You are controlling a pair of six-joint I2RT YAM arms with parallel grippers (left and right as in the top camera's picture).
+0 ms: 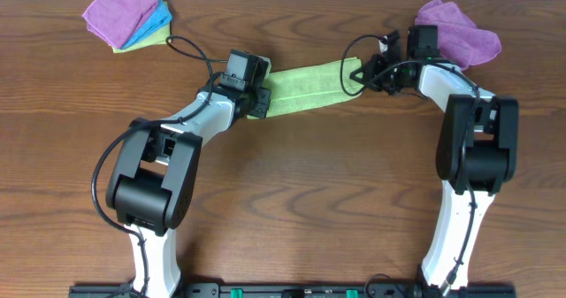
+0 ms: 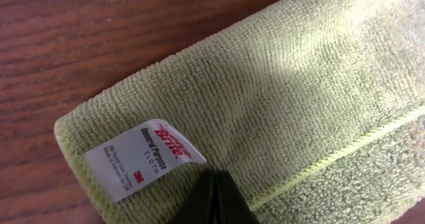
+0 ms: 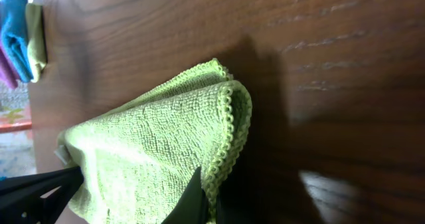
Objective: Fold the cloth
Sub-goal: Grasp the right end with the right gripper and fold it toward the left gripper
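Cloth (image 1: 305, 87) folded into a long strip is laid on the table (image 1: 292, 192) toward its far edge, its tagged end pinched by the clenched left gripper (image 1: 263, 102), the opposite end clamped by the right gripper (image 1: 357, 75)

A robot lab bench — left arm (image 1: 155, 179) and right arm (image 1: 473, 148) mounted at the near edge of the wood-grain table (image 1: 301, 201), coloured cloths (image 1: 133, 17) stacked at its far-left corner
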